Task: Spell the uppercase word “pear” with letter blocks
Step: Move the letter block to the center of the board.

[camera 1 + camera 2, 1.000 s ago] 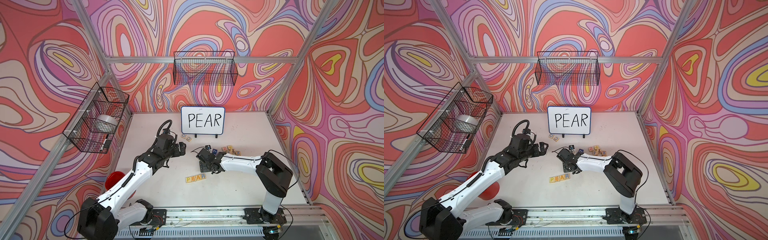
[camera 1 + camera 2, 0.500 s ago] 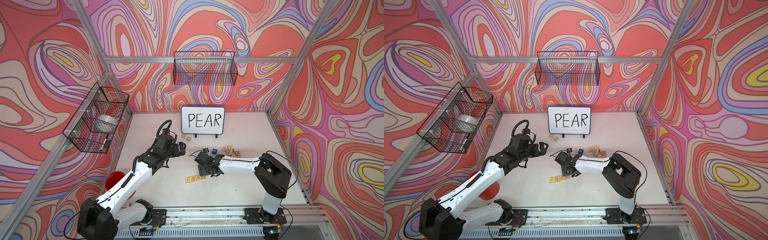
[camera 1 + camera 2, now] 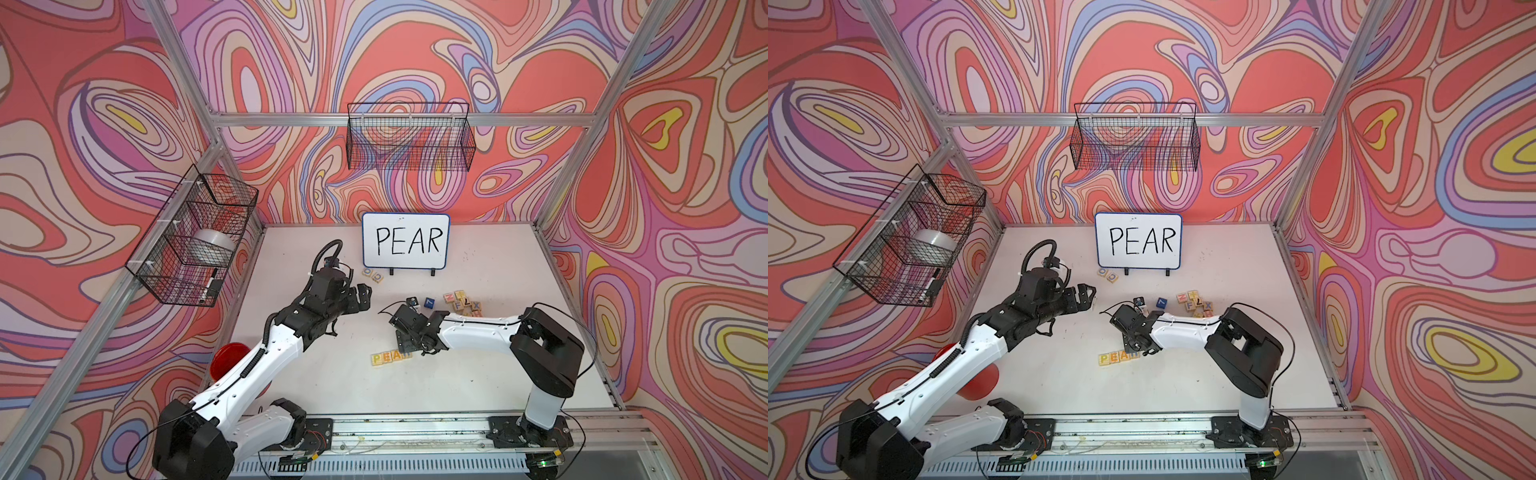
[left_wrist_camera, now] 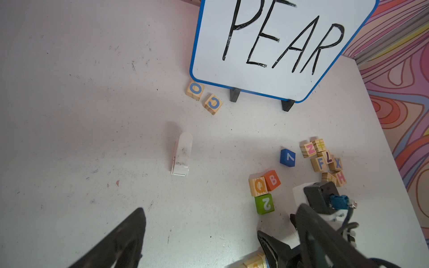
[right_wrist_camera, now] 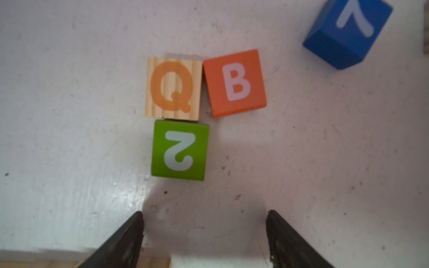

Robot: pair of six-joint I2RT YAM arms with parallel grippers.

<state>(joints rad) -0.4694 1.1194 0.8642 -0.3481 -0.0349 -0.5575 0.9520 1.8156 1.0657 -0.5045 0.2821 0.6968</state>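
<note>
Right pincer (image 5: 204,232), open and empty, has descended over the letter blocks (image 3: 390,357) row's R end; left pincer (image 3: 362,297) idles open.

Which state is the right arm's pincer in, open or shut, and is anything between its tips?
Open. In the right wrist view the right pincer shows two dark tips standing well apart with only bare table between them.
</note>
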